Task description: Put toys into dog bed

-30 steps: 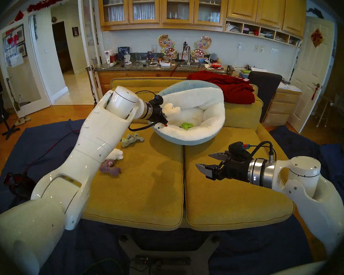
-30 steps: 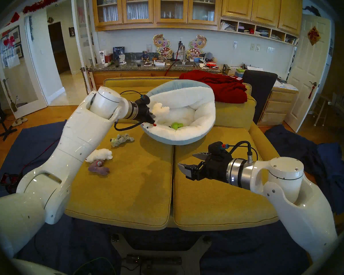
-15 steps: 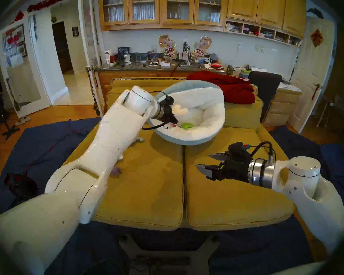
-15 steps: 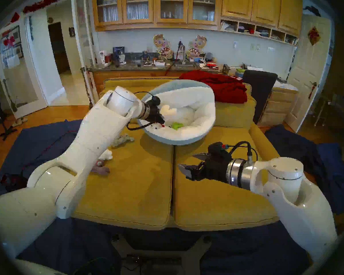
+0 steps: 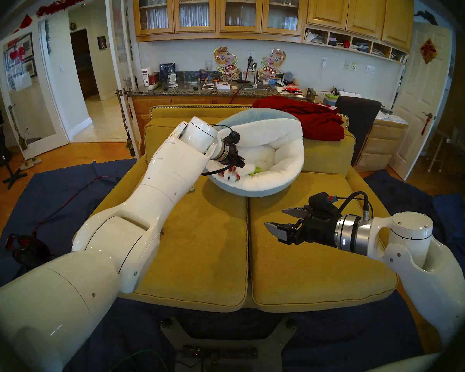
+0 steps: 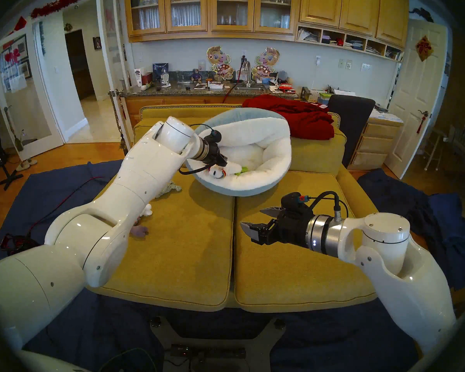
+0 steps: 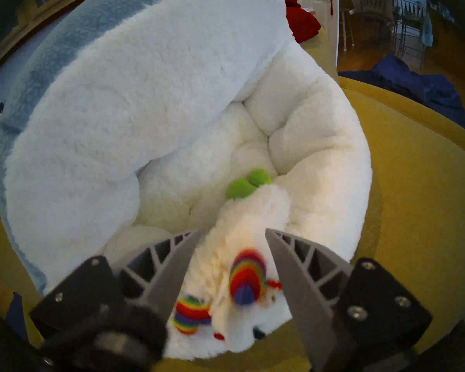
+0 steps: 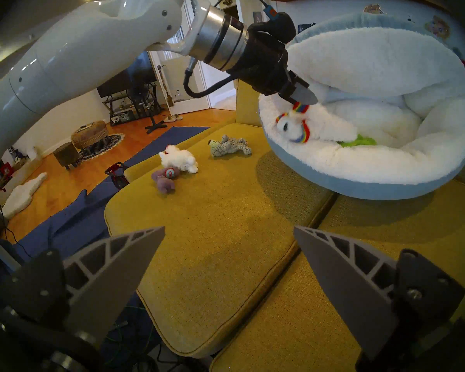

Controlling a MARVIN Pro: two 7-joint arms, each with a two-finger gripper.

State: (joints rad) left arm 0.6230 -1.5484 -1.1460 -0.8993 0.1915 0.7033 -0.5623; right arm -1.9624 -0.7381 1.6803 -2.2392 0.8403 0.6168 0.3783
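Hovering over the dog bed (image 5: 277,172) rim at about nine o'clock, the left gripper (image 7: 232,230) has its jaws parted, letting the llama (image 8: 320,125) rest on fleece beside the green cactus (image 7: 249,186); right gripper (image 8: 228,234) idles, spread wide

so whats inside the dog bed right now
Inside the dog bed lie two toys: the white llama with rainbow trim by the near rim, under the left tool, whose jaws stand apart, and a green cactus partly covered by the llama. Its lower part is hidden.
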